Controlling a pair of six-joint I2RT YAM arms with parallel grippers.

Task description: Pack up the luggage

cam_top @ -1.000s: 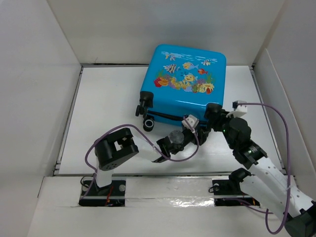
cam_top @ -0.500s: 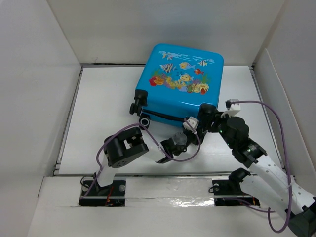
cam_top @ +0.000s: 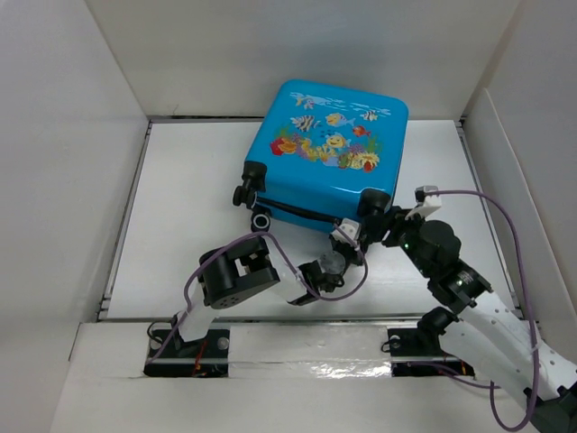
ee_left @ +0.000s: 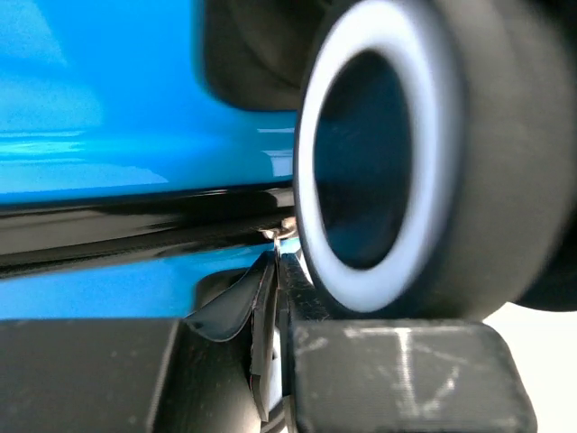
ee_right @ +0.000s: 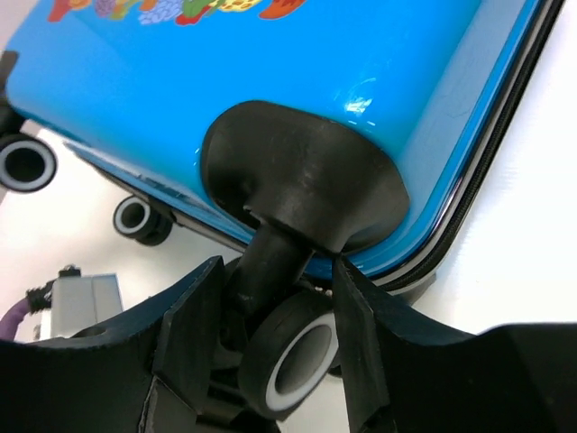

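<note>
One closed blue fish-print suitcase (cam_top: 329,149) lies flat toward the far side of the table (cam_top: 189,207), its wheels facing the near edge.
Left fingers (ee_left: 295,293) are clenched tight together against the black zipper seam (ee_left: 135,225); right fingers (ee_right: 194,316) stand apart, straddling the near-right corner wheel (ee_right: 293,365).

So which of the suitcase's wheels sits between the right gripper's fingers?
The wheel under the black corner mount, directly between the right gripper's open fingers. The two other wheels in that view stand far left, clear of it.
</note>
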